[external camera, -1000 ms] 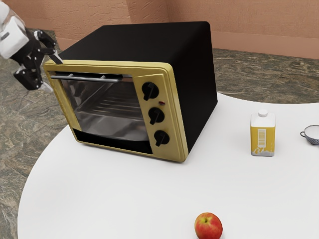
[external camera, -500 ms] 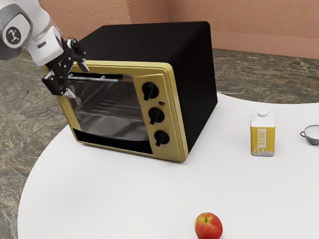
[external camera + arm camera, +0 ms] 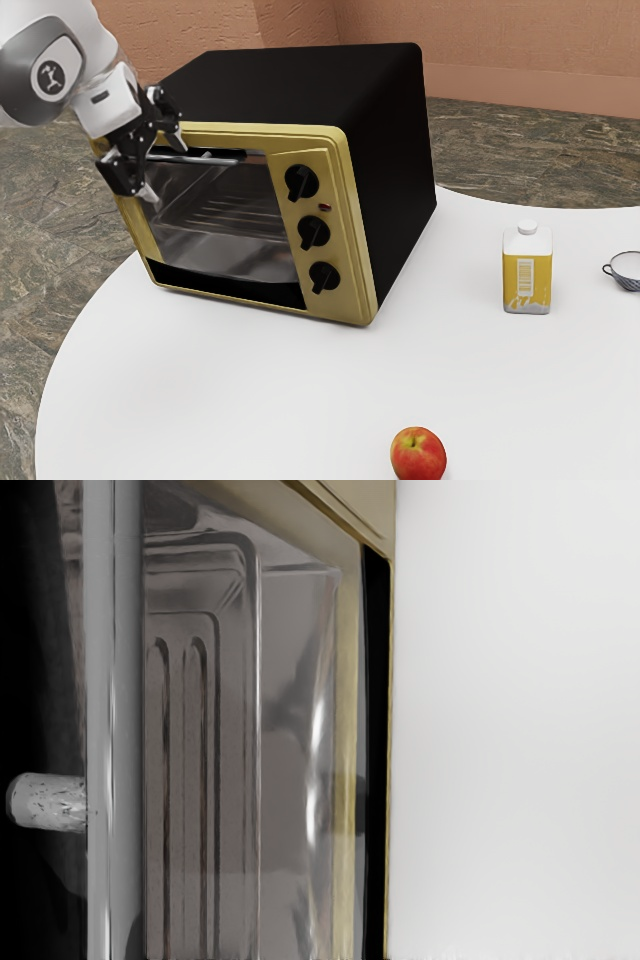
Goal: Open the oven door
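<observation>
Gripper (image 3: 164, 167): open, fingers apart near the handle (image 3: 115, 680), toward its end farther from the knobs (image 3: 313, 232)
Oven door (image 3: 225, 225): closed
Carton (image 3: 527, 275): upright on table (image 3: 250, 385)
Apple (image 3: 418, 456): same table

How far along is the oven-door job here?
Barely started: the gripper is at the handle, one finger above the bar and one below. In hand: apparently lining up a grasp; the fingers stand apart, not closed on the bar. Left: gripping and pulling, since the oven door sits shut in its frame.
</observation>
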